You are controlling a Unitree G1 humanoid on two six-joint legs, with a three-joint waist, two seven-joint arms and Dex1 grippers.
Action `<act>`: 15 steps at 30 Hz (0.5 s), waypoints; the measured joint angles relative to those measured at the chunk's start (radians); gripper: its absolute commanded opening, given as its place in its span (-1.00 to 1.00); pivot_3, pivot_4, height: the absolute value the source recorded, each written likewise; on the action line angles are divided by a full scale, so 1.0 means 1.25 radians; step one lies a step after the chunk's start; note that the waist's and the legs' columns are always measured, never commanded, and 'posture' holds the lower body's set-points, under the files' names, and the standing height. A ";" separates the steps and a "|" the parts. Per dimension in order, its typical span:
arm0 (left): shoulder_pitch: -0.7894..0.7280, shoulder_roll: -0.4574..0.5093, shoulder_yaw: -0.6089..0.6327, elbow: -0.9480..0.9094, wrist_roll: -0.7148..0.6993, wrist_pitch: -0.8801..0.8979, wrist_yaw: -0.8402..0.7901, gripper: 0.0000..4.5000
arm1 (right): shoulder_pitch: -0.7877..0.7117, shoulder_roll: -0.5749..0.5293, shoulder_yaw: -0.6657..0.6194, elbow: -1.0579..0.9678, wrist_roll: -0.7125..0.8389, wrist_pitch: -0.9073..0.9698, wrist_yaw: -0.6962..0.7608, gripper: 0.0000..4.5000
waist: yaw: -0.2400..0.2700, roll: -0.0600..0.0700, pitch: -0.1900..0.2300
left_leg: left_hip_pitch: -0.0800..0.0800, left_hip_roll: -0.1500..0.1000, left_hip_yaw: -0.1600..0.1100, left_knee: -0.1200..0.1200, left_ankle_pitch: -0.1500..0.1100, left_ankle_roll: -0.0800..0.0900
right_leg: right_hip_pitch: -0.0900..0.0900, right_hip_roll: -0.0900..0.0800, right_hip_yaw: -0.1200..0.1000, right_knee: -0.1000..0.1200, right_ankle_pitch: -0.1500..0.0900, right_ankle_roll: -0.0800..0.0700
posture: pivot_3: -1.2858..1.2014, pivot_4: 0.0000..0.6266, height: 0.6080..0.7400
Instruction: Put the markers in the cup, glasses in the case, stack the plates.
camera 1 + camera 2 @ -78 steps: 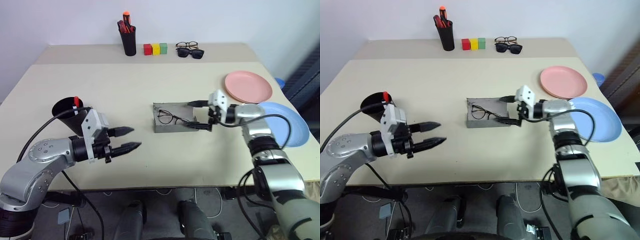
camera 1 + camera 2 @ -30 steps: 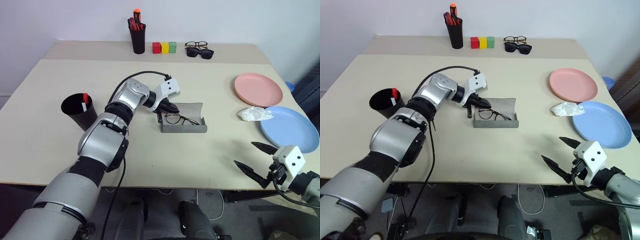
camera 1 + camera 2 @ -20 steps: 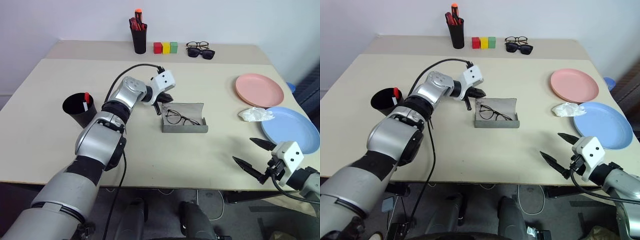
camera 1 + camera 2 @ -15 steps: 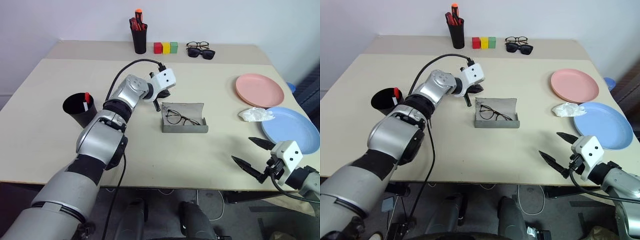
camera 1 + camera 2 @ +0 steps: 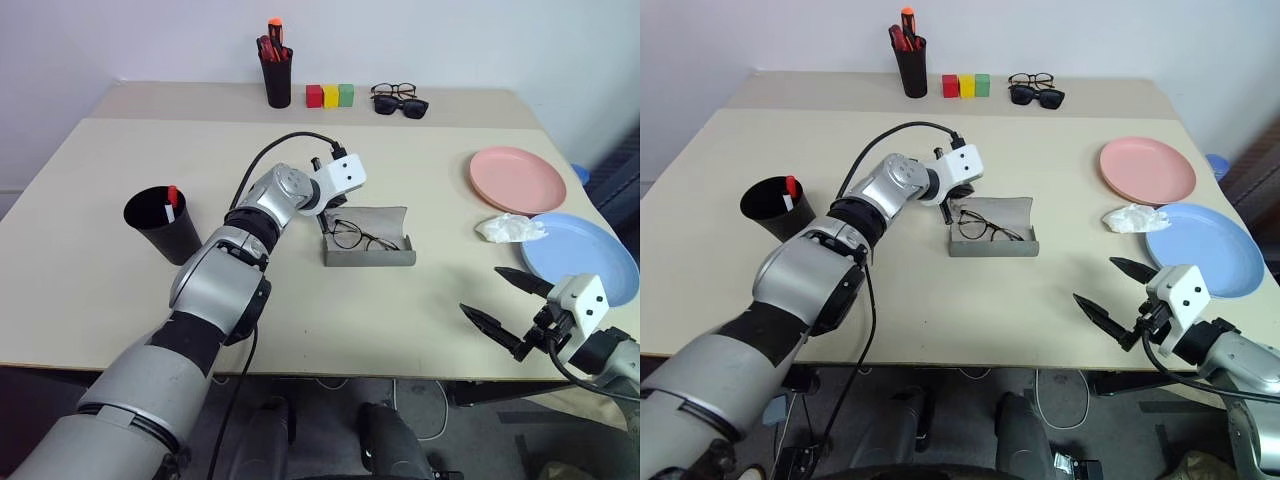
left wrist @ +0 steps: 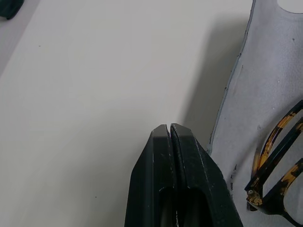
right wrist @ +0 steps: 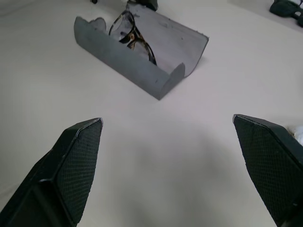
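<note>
Left of frame: the cup (image 5: pixel 160 226), wide and black, stands at mid-left with one marker (image 5: pixel 170 201) upright inside, a red tip and a white body showing above the rim; that part looks done. Centre: the left gripper (image 6: pixel 169 130) has its two black fingers pressed flat together, holding nothing, tips just beside the outer edge of the case (image 5: pixel 368 238) at its upper-left corner. The case lies open, grey, with the glasses (image 5: pixel 354 236) resting inside. Judged step: closing the lid with the shut fingers as a pusher. To do it well, the tips should get behind the raised flap near its middle, not the corner, and sweep it over slowly, so the case does not slide or twist on the table (image 5: pixel 400 310); the temple arms should sit fully inside first, or the lid may pinch them. Right of frame: pink plate (image 5: pixel 517 180) at upper right, blue plate (image 5: pixel 582 257) below it, side by side, not stacked, a crumpled white tissue (image 5: pixel 510 229) touching the blue rim. Lower right: the right gripper (image 5: pixel 508 311) hangs over the table edge, fingers spread wide, empty.
</note>
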 measured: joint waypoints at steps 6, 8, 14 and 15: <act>0.000 0.011 0.044 -0.002 -0.053 0.035 -0.217 -0.99 | -0.016 0.000 0.000 0.000 0.003 0.000 -0.003 1.00 | -0.001 0.000 0.000 | 0.000 0.000 0.000 0.000 0.000 0.000 | 0.000 0.000 0.000 0.001 0.000 0.000 | 0.03 -0.52 1.00; 0.001 0.021 0.045 -0.009 -0.064 0.053 -0.295 -0.99 | -0.017 0.000 0.000 0.000 0.003 0.000 -0.006 1.00 | -0.002 0.000 0.000 | 0.000 0.000 0.000 0.000 0.000 0.000 | 0.000 0.000 0.000 0.001 0.000 0.000 | 0.03 -0.52 1.00; 0.070 0.022 0.032 -0.095 -0.076 0.068 -0.438 -0.99 | -0.036 0.000 0.009 0.013 -0.002 0.010 -0.019 1.00 | -0.001 0.001 -0.001 | 0.001 0.000 0.000 0.001 0.000 0.000 | 0.001 0.000 0.000 0.002 0.000 0.000 | 0.03 -0.52 1.00; 0.080 0.021 0.029 -0.114 -0.076 0.067 -0.444 -0.99 | -0.040 0.000 0.012 0.021 -0.009 0.014 -0.023 1.00 | -0.001 0.001 -0.001 | 0.001 0.000 0.000 0.002 0.000 0.000 | 0.001 0.000 0.000 0.002 0.000 0.000 | 0.03 -0.52 1.00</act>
